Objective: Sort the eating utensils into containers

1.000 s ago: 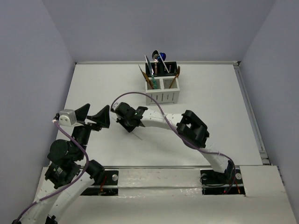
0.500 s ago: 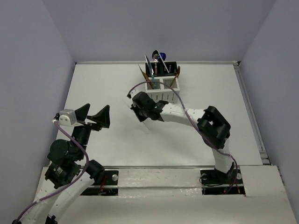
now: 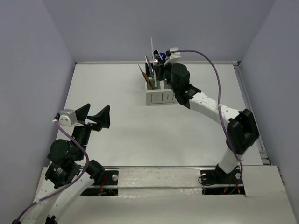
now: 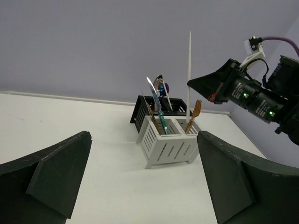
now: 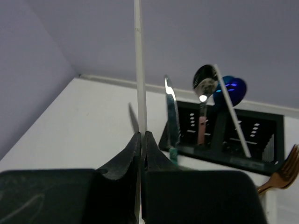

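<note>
My right gripper (image 3: 160, 69) is shut on a slim white utensil (image 3: 152, 47) and holds it upright just above the containers (image 3: 161, 96), a caddy of white slotted and black dotted compartments. In the right wrist view the pads (image 5: 133, 151) pinch the utensil (image 5: 138, 70). The caddy holds a teal-handled knife (image 5: 170, 116), a pink-handled spoon (image 5: 203, 93), a blue spoon (image 5: 232, 88) and an orange fork (image 5: 282, 175). My left gripper (image 3: 92, 114) is open and empty at the near left. Its view shows the caddy (image 4: 168, 147) and the held utensil (image 4: 189, 70).
The white table (image 3: 117, 135) is walled by grey panels (image 3: 37, 70) on the left, back and right. A raised lip (image 3: 250, 107) runs along its right edge. The caddy stands at the back centre, near the rear wall.
My right arm has swung from the table's middle up and back to the caddy, carrying the white utensil, which now stands upright over it. The left arm has not moved.
</note>
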`<state>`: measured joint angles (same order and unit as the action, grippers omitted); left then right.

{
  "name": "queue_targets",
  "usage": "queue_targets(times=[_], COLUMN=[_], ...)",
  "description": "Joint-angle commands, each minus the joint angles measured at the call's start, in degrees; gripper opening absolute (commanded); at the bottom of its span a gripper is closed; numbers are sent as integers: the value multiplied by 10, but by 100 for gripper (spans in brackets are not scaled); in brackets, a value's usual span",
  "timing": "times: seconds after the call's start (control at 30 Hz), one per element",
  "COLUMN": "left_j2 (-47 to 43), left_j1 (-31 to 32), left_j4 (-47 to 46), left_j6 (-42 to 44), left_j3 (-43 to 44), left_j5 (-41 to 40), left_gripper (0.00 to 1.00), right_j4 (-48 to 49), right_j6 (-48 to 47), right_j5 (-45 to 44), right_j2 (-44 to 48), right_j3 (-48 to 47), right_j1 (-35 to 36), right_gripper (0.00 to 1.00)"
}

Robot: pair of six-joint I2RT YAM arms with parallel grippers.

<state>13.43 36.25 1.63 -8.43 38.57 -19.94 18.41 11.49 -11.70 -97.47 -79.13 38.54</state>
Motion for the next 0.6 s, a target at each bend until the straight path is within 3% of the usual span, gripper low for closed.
queue_targets(times=[0.0, 0.17, 0.57], left_j2=[6, 7, 11], left_j1=[-3, -3, -3], left_j4=[-20, -20, -22], left_j6=[-2, -2, 0], left_j3=[-6, -7, -8], left_j5=[3, 2, -3], left_gripper=[99, 99, 99], right_j4=[131, 163, 189], right_j6=[-44, -78, -146], right_j5=[-55, -79, -103], right_j2=[-67, -172, -306], right_j3=[-70, -164, -291], right_j1=[-52, -90, -140], right_gripper=[0, 0, 0])
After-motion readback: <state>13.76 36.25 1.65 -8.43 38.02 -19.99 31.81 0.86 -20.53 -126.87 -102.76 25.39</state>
